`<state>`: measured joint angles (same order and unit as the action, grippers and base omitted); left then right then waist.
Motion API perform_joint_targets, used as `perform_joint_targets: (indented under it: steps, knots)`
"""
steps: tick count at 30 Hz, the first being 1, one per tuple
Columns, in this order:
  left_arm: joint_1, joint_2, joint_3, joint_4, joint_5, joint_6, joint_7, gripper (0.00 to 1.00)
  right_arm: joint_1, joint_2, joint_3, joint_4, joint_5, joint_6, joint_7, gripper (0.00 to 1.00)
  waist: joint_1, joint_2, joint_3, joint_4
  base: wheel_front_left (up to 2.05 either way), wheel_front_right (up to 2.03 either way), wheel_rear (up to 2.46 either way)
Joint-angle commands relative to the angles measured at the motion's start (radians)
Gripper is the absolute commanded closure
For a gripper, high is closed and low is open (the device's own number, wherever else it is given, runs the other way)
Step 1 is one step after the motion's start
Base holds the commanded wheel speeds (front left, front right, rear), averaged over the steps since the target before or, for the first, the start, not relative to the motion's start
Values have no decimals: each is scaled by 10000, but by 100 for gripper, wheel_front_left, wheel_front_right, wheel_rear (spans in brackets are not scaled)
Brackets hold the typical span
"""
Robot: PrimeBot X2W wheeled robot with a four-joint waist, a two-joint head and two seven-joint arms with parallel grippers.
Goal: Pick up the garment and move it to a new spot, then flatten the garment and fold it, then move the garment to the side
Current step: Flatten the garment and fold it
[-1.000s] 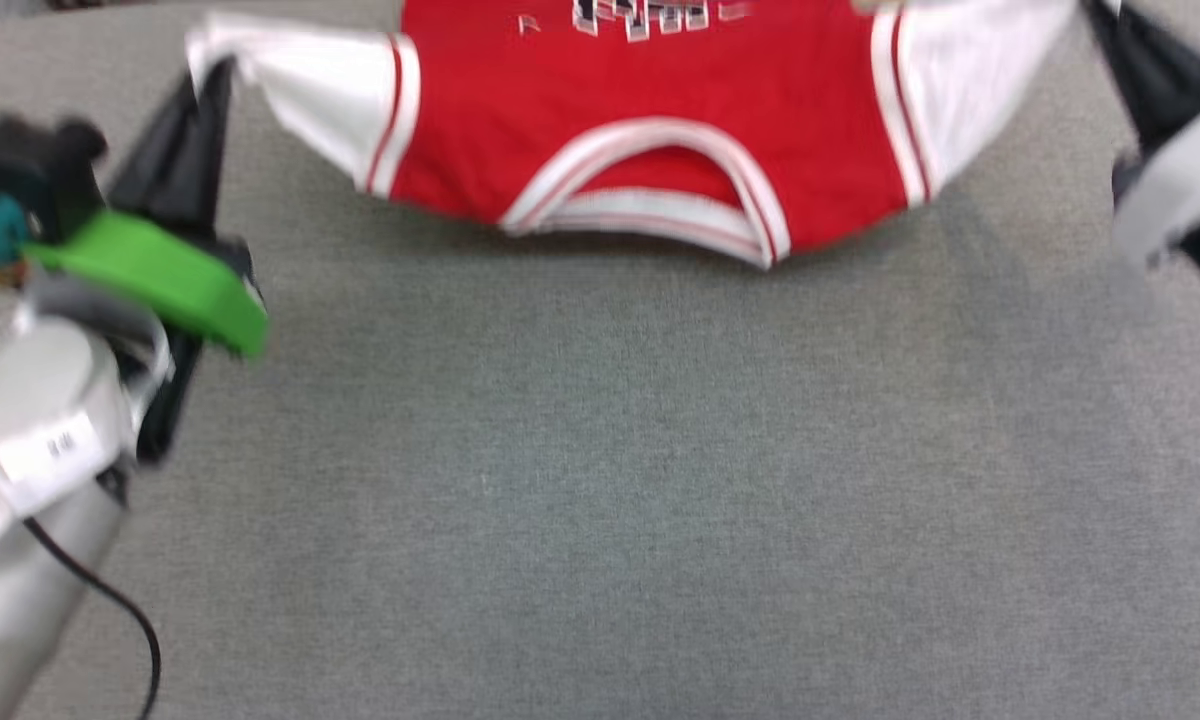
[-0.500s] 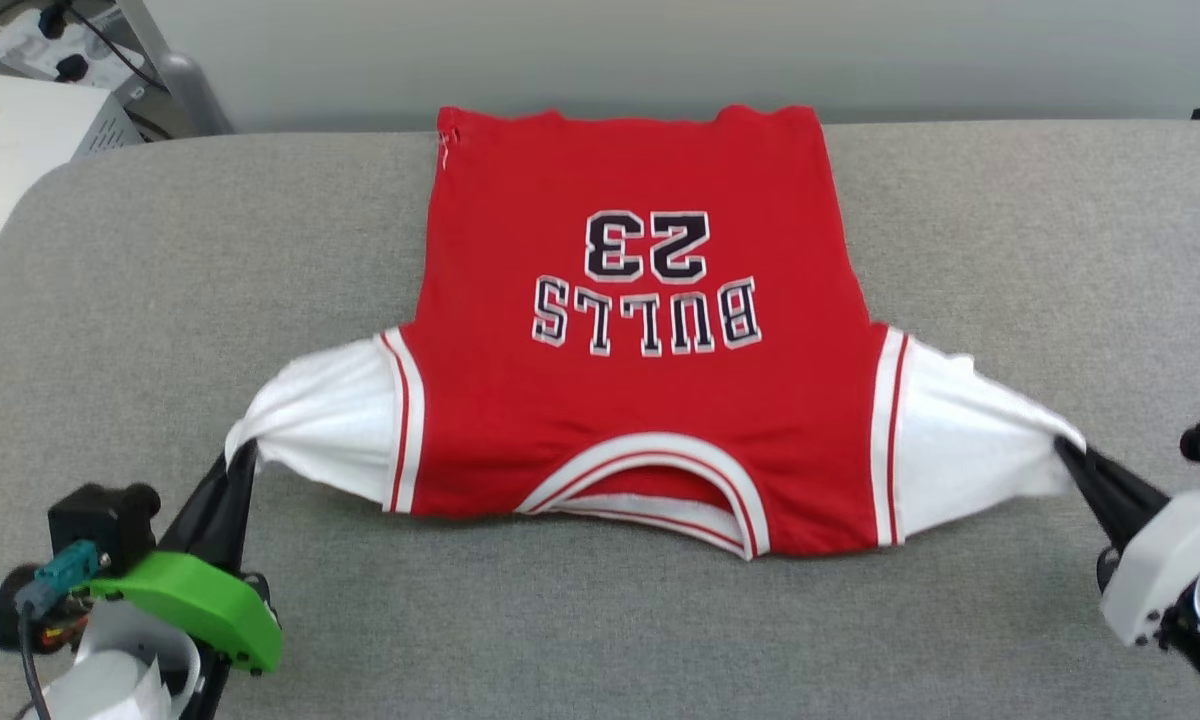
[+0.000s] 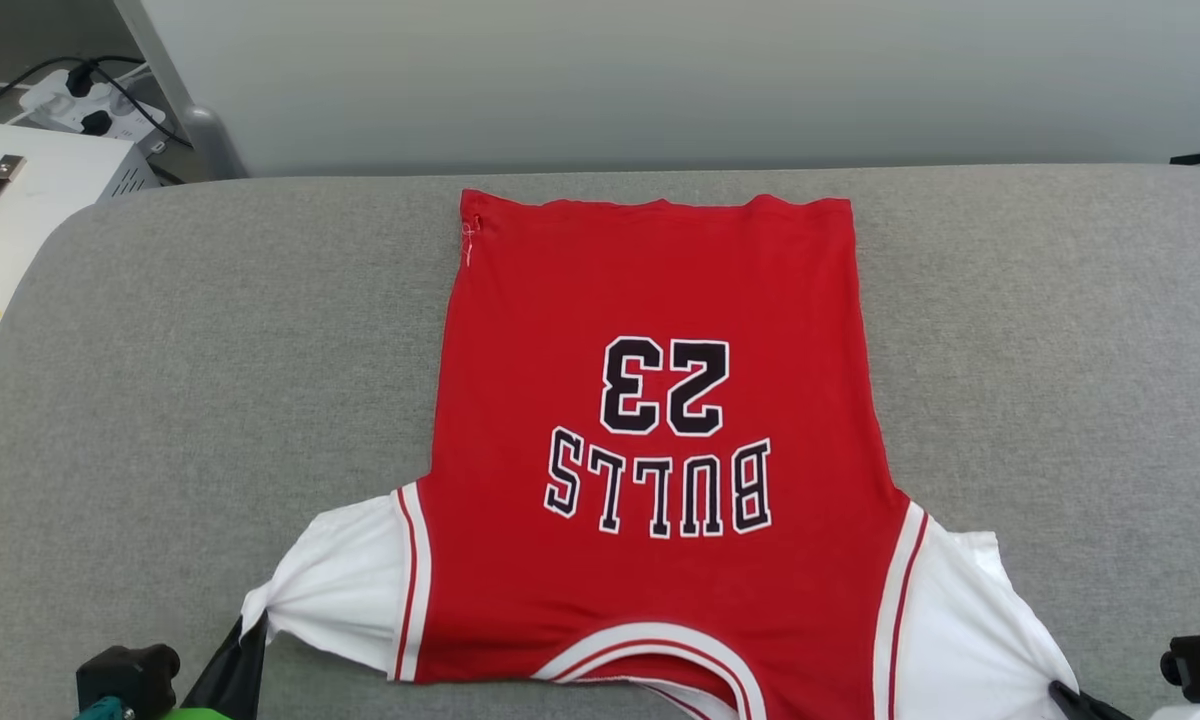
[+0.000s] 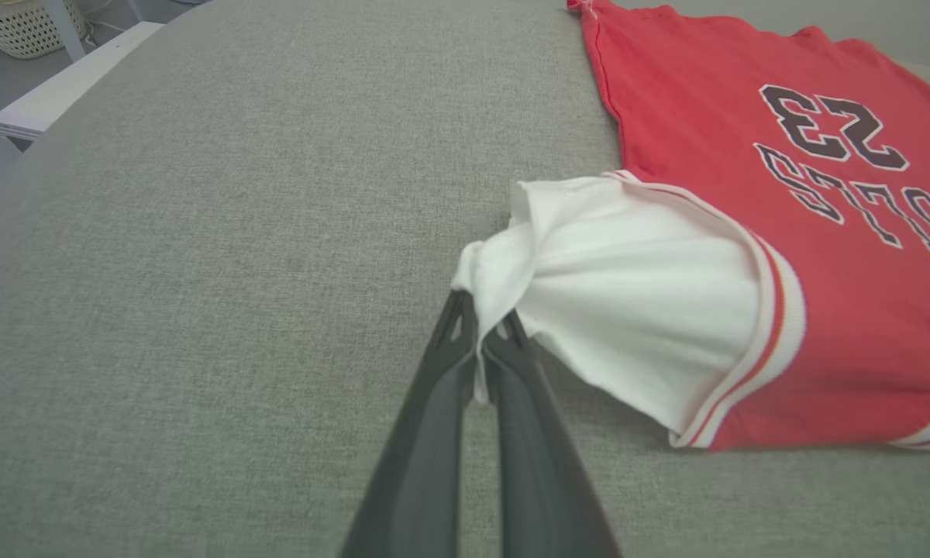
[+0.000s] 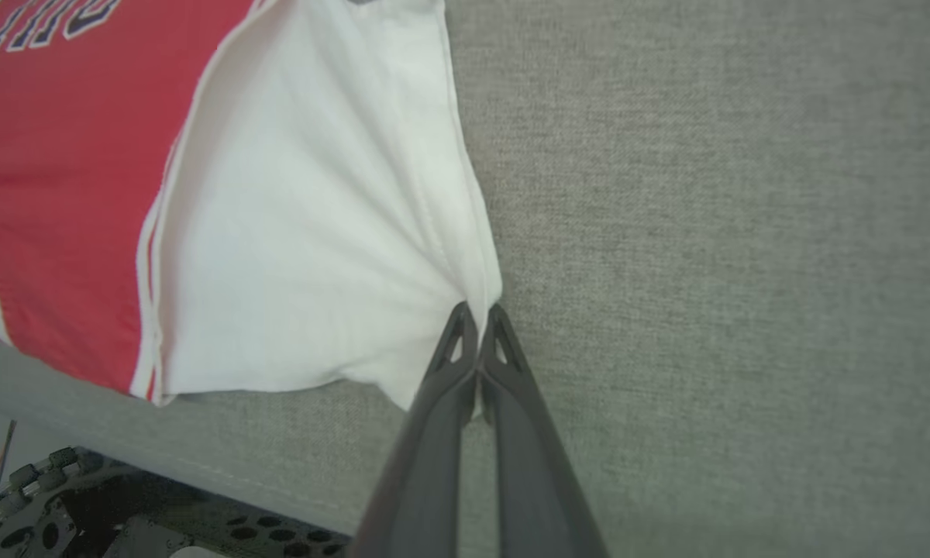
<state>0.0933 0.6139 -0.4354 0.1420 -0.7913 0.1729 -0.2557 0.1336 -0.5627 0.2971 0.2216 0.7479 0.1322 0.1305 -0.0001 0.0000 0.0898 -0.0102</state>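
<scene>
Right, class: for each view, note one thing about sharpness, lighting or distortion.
Head view: sharp, even light, lettering on the red Bulls T-shirt crisp. Left wrist view: colours paler, left end effector soft toward the bottom edge. Right wrist view: right end effector likewise soft.

A grey fabric-covered table (image 3: 170, 400) is stretching across the head view, its rounded corner curving off at ten o'clock. A red shirt (image 3: 660, 290) with white sleeves is lying flat on it, lettering side up, hem pointing to twelve o'clock, collar to six. The sleeves are spreading toward eight and four o'clock, bunching at their tips.
</scene>
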Motion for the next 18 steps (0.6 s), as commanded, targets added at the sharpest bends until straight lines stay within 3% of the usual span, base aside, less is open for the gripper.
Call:
perform_joint_targets:
  steps: [1,5,6,7,8,9,18]
  knots:
    - [198,-45,140,-18,82,52,-60,100,204,4,-201,-77,-206,-15,125,100,1,0,8,30,0,0,0]
    - [262,-122,166,-47,284,-109,-60,100,249,274,-606,-318,-555,-15,299,100,1,0,34,64,0,0,0]
    - [241,-163,150,-57,334,-141,-60,100,194,322,-650,-380,-651,-15,344,95,1,0,52,59,0,0,0]
    - [194,-218,130,-72,403,-168,-60,100,98,372,-726,-437,-780,-15,390,57,1,0,87,59,0,0,0]
    - [141,-262,105,-83,464,-189,-60,100,6,398,-774,-482,-886,-15,432,11,1,0,117,64,0,0,0]
    - [72,-322,71,-82,526,-202,-60,100,-132,414,-834,-542,-1027,-15,480,0,1,0,163,69,0,0,0]
    - [-554,-898,92,-461,1255,-193,-60,100,-2037,-89,-1873,-1747,-1688,-15,713,0,1,0,803,381,0,0,0]
